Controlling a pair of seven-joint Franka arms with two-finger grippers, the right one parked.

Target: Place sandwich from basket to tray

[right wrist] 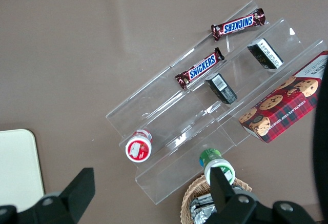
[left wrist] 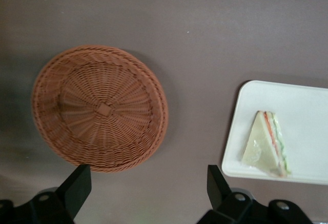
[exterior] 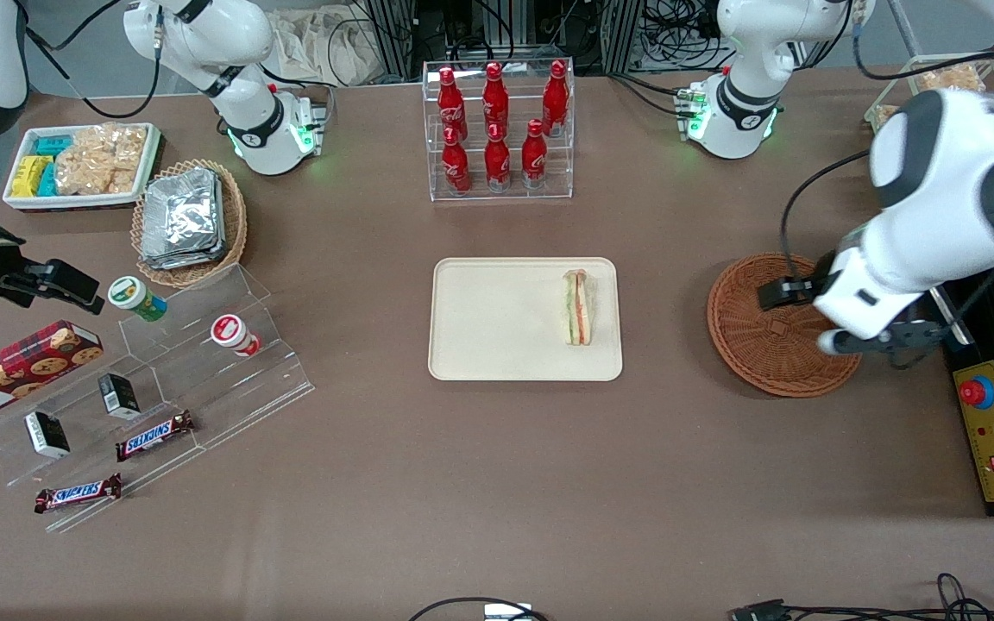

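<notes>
The sandwich lies on the cream tray at the table's middle, near the tray edge that faces the working arm's end. The wrist view shows the same sandwich lying on the tray, filling edge visible. The reddish-brown basket sits apart from the tray toward the working arm's end, and its bowl holds nothing. My left gripper hangs above the basket. In the wrist view the gripper is open, with only bare table between its fingers.
A clear rack of red bottles stands farther from the camera than the tray. Toward the parked arm's end are a stepped acrylic stand with snacks, a tan basket of foil packs and a white bin. A control box sits beside the reddish-brown basket.
</notes>
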